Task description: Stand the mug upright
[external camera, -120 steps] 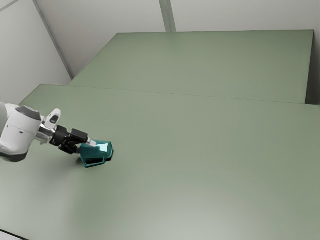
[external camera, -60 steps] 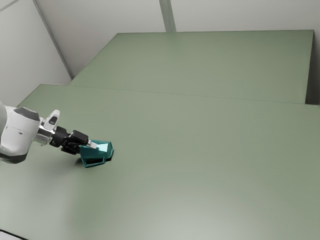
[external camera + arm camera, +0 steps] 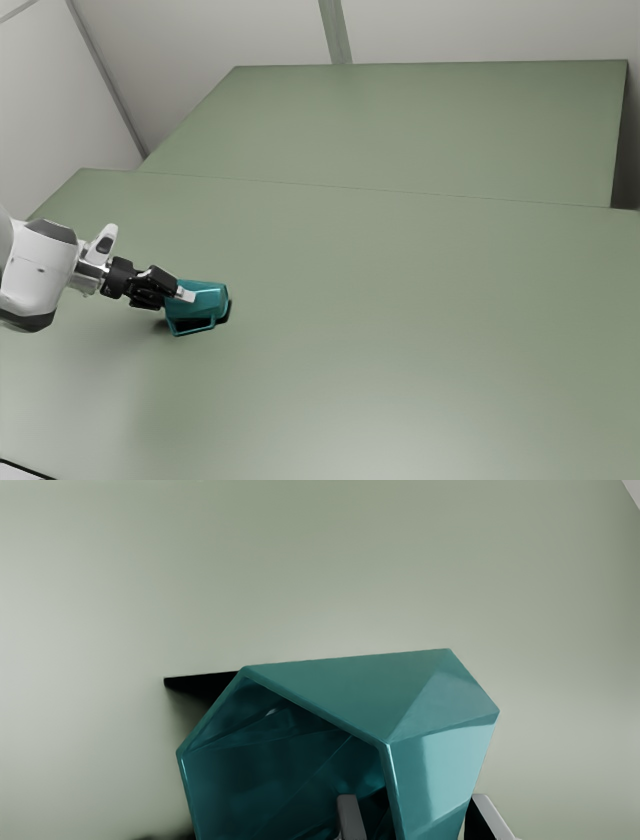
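1. Mug (image 3: 208, 290) lies on its side on the table (image 3: 400, 320), at the exterior view's left; handle (image 3: 196, 329) on the near side.
2. Pincer (image 3: 184, 294) at the mug's mouth, fingers apart: one inside, one outside, wall between. Cannot tell whether both touch it.
3. Arm (image 3: 38, 268) enters from the exterior view's left.

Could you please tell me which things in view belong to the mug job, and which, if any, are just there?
Part of the job:
- teal mug, lying on its side
- gripper, one finger inside the mug, one outside

Just there:
- green table under the mug
- pale wall
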You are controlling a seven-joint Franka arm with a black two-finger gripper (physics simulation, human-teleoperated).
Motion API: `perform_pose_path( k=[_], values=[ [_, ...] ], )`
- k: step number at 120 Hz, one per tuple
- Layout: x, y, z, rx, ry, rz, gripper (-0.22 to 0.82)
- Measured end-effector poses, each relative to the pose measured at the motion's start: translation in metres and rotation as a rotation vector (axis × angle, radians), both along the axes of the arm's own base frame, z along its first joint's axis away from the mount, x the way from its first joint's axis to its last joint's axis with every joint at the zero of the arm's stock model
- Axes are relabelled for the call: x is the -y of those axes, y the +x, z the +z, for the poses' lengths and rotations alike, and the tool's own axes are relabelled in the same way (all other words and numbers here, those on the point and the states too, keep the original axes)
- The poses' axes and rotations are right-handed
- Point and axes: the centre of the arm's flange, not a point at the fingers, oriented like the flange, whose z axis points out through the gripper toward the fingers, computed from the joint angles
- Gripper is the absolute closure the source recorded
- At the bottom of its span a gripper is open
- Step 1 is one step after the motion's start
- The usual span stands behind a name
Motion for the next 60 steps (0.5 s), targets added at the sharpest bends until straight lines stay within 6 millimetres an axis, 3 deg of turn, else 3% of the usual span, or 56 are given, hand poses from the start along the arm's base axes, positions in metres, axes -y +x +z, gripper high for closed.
perform_pose_path(
  k=[29,60],
  values=[
    [0.004,0.006,0.005,0.024,0.008,-0.019,0.67],
    [0.023,0.03,0.027,0.085,0.006,-0.074,0.76]
  ],
)
